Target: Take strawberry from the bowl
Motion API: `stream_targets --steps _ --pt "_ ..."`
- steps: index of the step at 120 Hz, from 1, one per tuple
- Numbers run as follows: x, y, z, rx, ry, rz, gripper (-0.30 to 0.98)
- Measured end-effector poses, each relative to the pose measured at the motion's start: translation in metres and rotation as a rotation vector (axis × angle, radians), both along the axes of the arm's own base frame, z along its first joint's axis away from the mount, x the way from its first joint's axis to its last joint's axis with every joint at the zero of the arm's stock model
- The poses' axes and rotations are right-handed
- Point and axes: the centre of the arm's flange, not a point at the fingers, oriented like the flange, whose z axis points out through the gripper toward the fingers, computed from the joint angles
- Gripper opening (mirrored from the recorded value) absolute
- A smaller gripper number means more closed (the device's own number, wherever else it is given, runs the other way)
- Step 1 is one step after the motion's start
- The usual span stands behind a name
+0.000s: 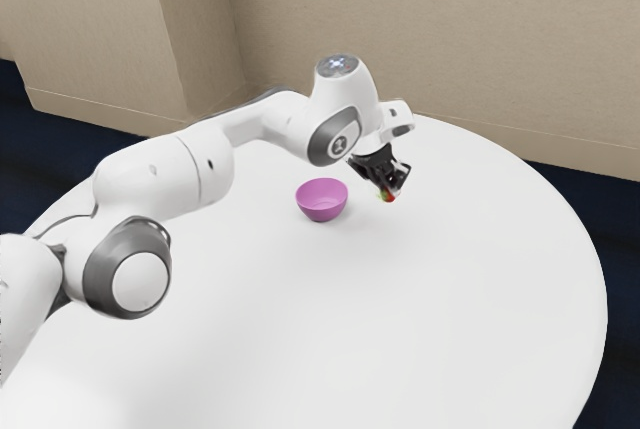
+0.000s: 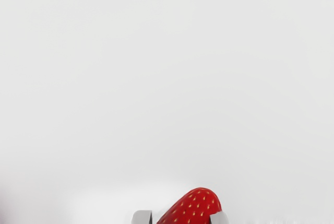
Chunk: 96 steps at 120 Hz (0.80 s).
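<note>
Grey-capped, my arm's elbow joint (image 1: 140,282) is nearest, above the left rim of the round white table (image 1: 400,339) in the exterior view. Past it, 1 empty-looking pink-purple bowl (image 1: 322,209) sits upright, closer to the table's far rim than its near one. Just beyond the bowl, toward the exterior view's right, I have the strawberry (image 1: 389,198) up off the tabletop, out of the bowl. My black gripper (image 1: 391,190) grips it between 2 fingertips, parted only by the berry's width; its red tip pokes out past them. Behind the far rim stands a beige wall (image 1: 450,39).
</note>
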Motion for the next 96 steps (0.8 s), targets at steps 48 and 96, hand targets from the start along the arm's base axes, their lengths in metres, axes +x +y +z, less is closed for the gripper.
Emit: stream_targets --steps 48,96 --pt "-0.015 -0.013 0.056 0.023 -0.002 -0.038 0.51" --pt "-0.134 0.029 0.243 0.174 0.058 -0.015 0.66"
